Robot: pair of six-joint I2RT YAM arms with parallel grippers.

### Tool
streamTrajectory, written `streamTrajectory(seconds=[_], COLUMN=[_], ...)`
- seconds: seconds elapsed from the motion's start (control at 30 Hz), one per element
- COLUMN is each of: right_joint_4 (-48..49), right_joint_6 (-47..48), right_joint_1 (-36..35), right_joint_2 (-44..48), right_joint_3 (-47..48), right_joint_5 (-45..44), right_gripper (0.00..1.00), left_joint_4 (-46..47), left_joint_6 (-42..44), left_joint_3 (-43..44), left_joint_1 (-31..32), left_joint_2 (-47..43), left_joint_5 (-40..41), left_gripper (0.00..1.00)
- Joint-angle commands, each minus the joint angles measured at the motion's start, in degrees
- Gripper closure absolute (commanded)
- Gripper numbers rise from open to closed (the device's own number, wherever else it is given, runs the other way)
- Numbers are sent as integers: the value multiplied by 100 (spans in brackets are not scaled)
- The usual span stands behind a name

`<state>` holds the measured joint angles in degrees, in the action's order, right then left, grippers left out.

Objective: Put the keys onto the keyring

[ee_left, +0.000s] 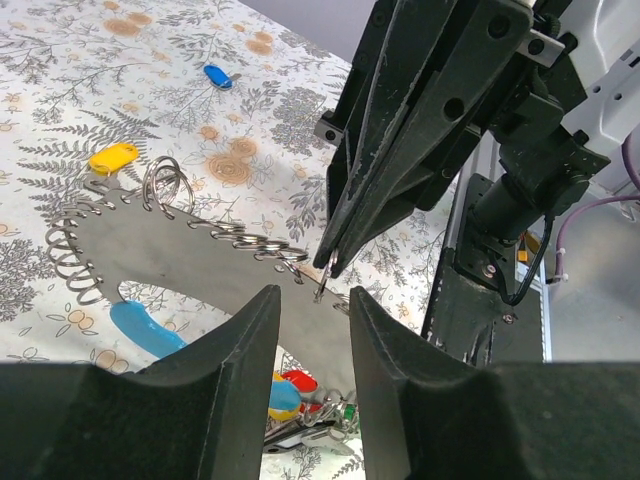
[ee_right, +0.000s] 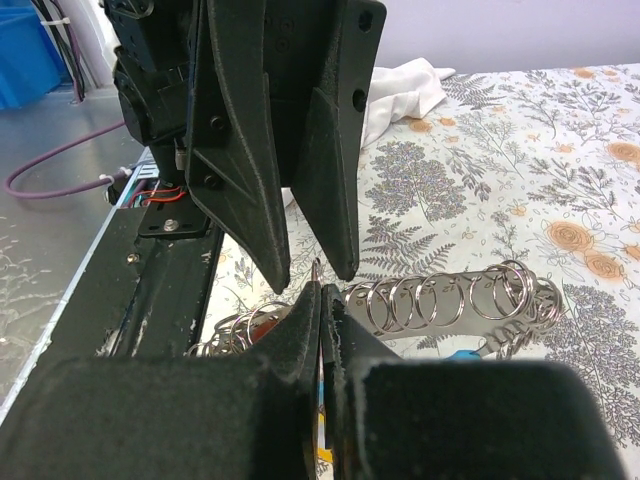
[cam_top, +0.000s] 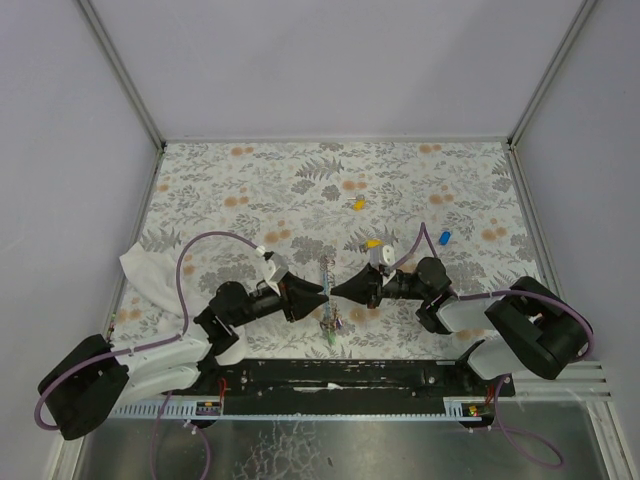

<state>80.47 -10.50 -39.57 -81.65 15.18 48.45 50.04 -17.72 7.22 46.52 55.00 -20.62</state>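
Observation:
The keyring is a curved grey strap (ee_left: 190,262) with a light-blue section (ee_left: 145,328) and a row of thin metal rings (ee_right: 450,298). It lies between the two grippers (cam_top: 328,300). My right gripper (ee_right: 322,292) is shut on one thin ring (ee_left: 326,272) at the strap's edge. My left gripper (ee_left: 315,298) is open, with its fingertips on either side of that ring. A cluster of keys with red, blue-yellow and green heads (ee_left: 300,392) lies under the strap. Loose keys lie further off: two yellow keys (cam_top: 357,203) (cam_top: 374,243) and a blue one (cam_top: 445,237).
A crumpled white cloth (cam_top: 150,278) lies at the left, beside the left arm. The floral table cover (cam_top: 300,180) ends at metal frame posts and white walls. A black rail (cam_top: 330,375) runs along the near edge.

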Motion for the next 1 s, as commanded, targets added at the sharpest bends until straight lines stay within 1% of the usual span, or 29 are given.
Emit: streamTrajectory(seconds=[0.0, 0.2, 0.4, 0.67, 0.8, 0.97], right_joint_4=[588, 699, 804, 816, 871, 883], right_joint_6=[115, 27, -33, -41, -97, -117], right_joint_1=[-51, -51, -51, -51, -50, -51], right_joint_2=[180, 134, 77, 11, -18, -2], right_joint_3=[10, 29, 31, 46, 71, 64], right_joint_5=[-138, -95, -42, 45, 109, 146], right_gripper=[100, 100, 100, 100, 100, 100], left_joint_4=[436, 499, 860, 717, 591, 449], left_joint_6=[-10, -90, -217, -96, -1, 83], left_joint_3=[-62, 81, 149, 255, 323, 417], left_joint_1=[-2, -8, -31, -45, -53, -55], left_joint_2=[-63, 170, 526, 317, 269, 318], left_joint_5=[176, -102, -410, -506, -508, -532], left_gripper=[66, 66, 67, 71, 74, 81])
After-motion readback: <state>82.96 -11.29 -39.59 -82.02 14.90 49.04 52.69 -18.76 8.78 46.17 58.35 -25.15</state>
